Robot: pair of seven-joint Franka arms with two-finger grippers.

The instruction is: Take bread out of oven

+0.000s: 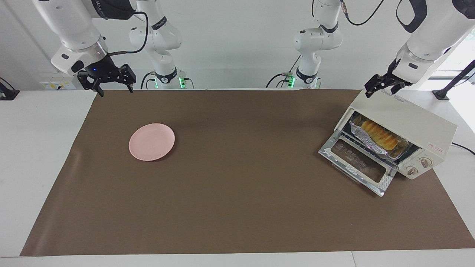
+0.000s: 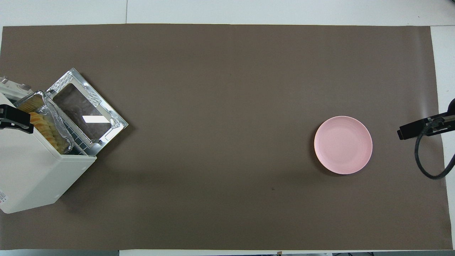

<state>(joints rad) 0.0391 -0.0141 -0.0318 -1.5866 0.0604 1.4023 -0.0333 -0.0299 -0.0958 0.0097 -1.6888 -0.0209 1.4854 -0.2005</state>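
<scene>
the oven (image 1: pixel 404 129) stands door-down at the left arm's end; the bread (image 1: pixel 380 135) lies in its foil tray (image 1: pixel 371 142) inside; left gripper (image 1: pixel 382 88) hovers over the oven, right gripper (image 1: pixel 111 79) waits raised over the mat's edge, both with fingers spread.

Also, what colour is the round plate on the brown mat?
Pale pink, plain, no pattern: the round plate shows best in the overhead view.
</scene>
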